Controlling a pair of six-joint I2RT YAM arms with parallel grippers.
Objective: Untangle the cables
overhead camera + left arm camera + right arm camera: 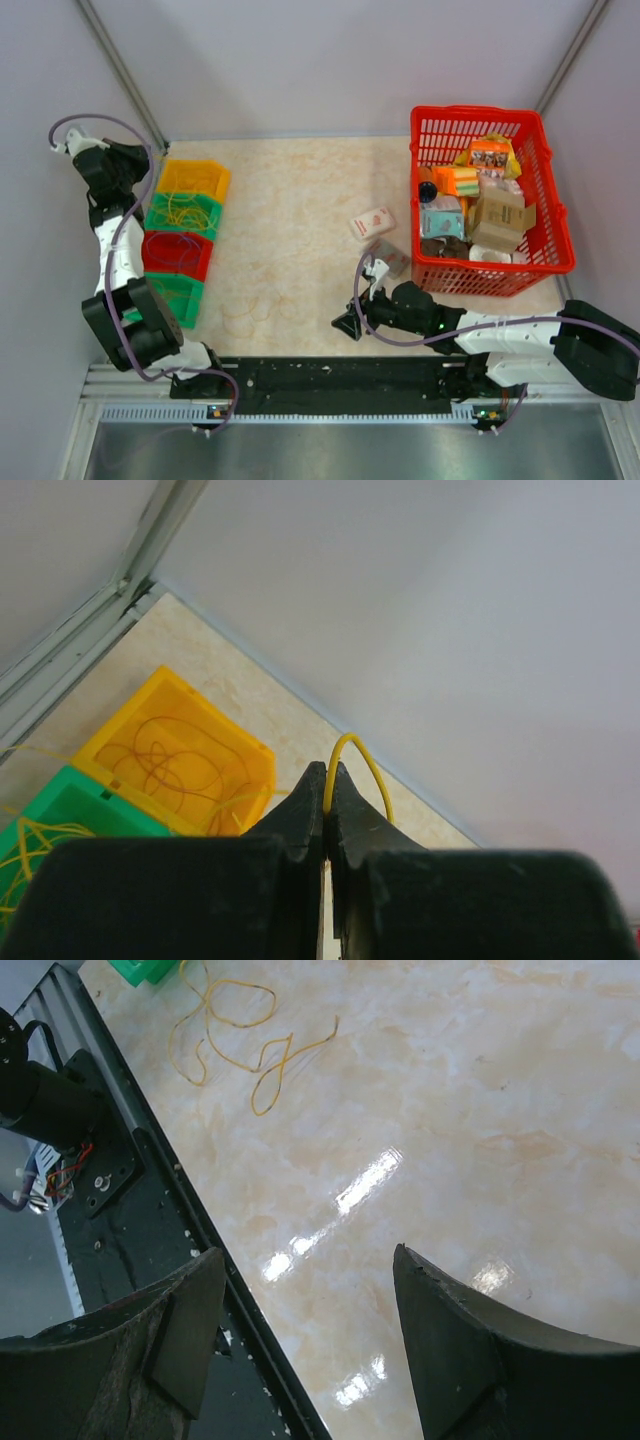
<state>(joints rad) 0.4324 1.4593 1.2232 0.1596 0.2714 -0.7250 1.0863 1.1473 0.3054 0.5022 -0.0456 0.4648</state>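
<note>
Pinching a yellow cable in the tightly closed left gripper, above the yellow bin. Hovering with the right gripper wide apart, gripping nothing, loose cables lying beyond on the table.

Yellow cable arched up, pinched in L gripper; other cables tangled loose on table

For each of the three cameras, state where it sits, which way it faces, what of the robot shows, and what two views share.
Top external: above and behind the bases, looking down on the marble-patterned table; left arm and right arm show.
Left wrist: on the left arm, facing the back wall corner; shut left gripper pinches a thin yellow cable.
Right wrist: low, facing the tabletop; open right gripper shows.
Shared: top and left wrist both show the yellow plastic bin.
</note>
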